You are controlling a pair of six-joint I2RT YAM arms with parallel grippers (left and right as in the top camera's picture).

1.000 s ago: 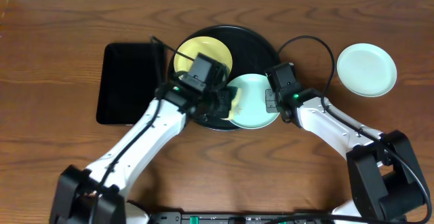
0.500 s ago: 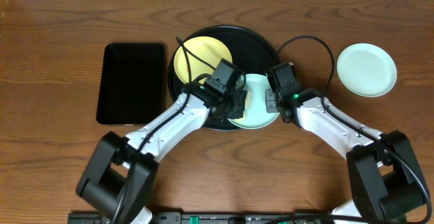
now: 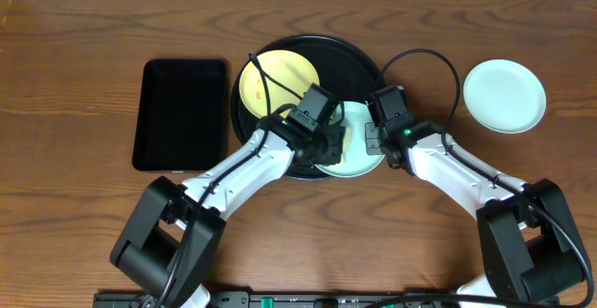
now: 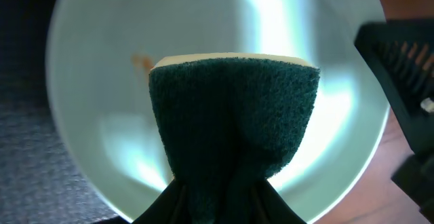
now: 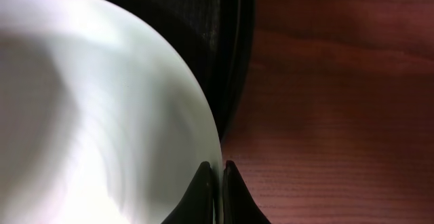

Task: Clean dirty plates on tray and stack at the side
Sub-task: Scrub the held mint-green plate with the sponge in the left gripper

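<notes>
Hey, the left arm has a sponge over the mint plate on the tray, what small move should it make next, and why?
Probably slide the sponge over the orange smear, which sits just past its far corner on the mint plate, not yet wiped. The right gripper appears to pinch the plate's rim, so the plate should hold steady.

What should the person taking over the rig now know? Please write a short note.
Left gripper: shut on the sponge, on the mint plate in the round tray.
Right gripper: pinches that plate's rim.
An orange smear shows beside the sponge.
Yellow plate lies in the tray; other mint plate set aside on the table.
To do: finish wiping, stack both.
</notes>
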